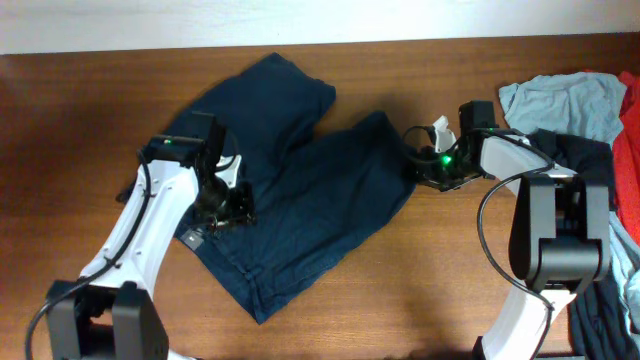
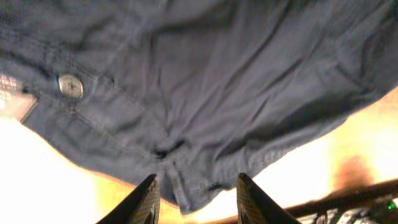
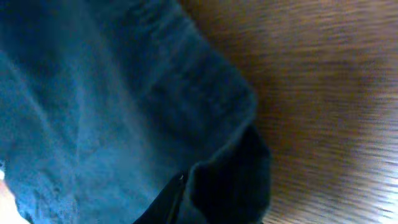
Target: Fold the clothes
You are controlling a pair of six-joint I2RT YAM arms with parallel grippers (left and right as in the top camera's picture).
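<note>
Left fingers [image 2: 148, 200]: spread apart, not pressed together; the waist edge of the shorts [image 1: 300, 200] sits below the gap with bare table showing beside it, so no pinch that I can see.
Left gripper [image 1: 222, 200]: well above the waist end of the shorts, on the side toward the table's left edge.
Right fingers [image 3: 163, 204]: only one dark finger reads in the blurred right wrist view; cannot tell whether spread or pinching.
Right gripper [image 1: 420, 162]: at the hem corner of the leg nearer the right arm; touching or just above it, unclear.
Shorts, place: on the table [image 1: 100, 110], left of middle, closer to the far edge than the near one.
Shorts, lie: opened out, one layer mostly; waist points to the near-left, one leg runs to the far edge, the other to the right; rumpled, not smooth.
Button [image 2: 70, 86]: on the waistband, facing the left wrist camera, pale label [image 2: 15, 102] beside it.
Done: shorts laid out, both arms stationed at opposite ends.
Left to do: all of the folding, by my read; no leg lies over the other and no crease is set.
Stage, judged: start of the first fold, getting hold of the cloth.
Other laundry: pale blue shirt [image 1: 565, 100], red cloth [image 1: 630, 140], black garment [image 1: 595, 300] heaped at the right edge, apart from the shorts.
</note>
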